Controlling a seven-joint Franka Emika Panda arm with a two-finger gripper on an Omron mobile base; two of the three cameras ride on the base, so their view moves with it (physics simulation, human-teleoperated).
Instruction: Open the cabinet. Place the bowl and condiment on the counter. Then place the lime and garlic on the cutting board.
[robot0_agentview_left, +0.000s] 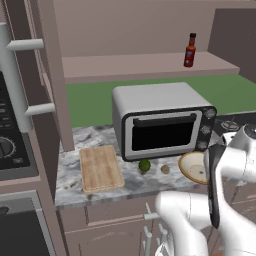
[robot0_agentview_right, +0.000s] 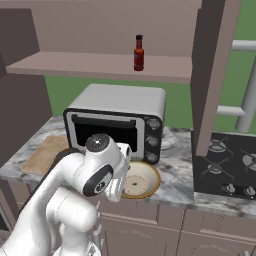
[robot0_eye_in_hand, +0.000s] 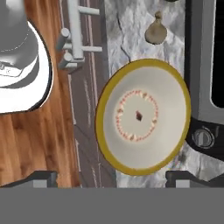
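The bowl (robot0_eye_in_hand: 143, 116) sits on the counter (robot0_agentview_left: 75, 181), right in front of the toaster oven (robot0_agentview_left: 162, 121), with its edge close to the counter's front edge. The claw (robot0_eye_in_hand: 109, 177) hangs over the bowl with its jaws spread wide and nothing in them. So the bowl looks set down and let go.

The job now, I think, is to get the condiment (robot0_agentview_left: 189, 50). It stands on the shelf of the open cabinet (robot0_agentview_right: 100, 65), high above the toaster oven. To do this well, the arm should first lift straight up so the fingers do not bump the bowl's rim and knock it off the counter. Then it should reach up past the toaster oven's top without hitting it. The bottle is thin and tall, so it may tip. It is best to come at it from the front, keep the claw level, and close on the wide body, not the thin neck.

The lime (robot0_agentview_left: 144, 165) and the garlic (robot0_agentview_left: 165, 169) lie on the counter in front of the toaster oven, between the bowl and the cutting board (robot0_agentview_left: 100, 168). They are not on the board yet. The board lies to the left of the toaster oven.

The arm is folded low in front of the toaster oven. Its hand points down at the bowl.
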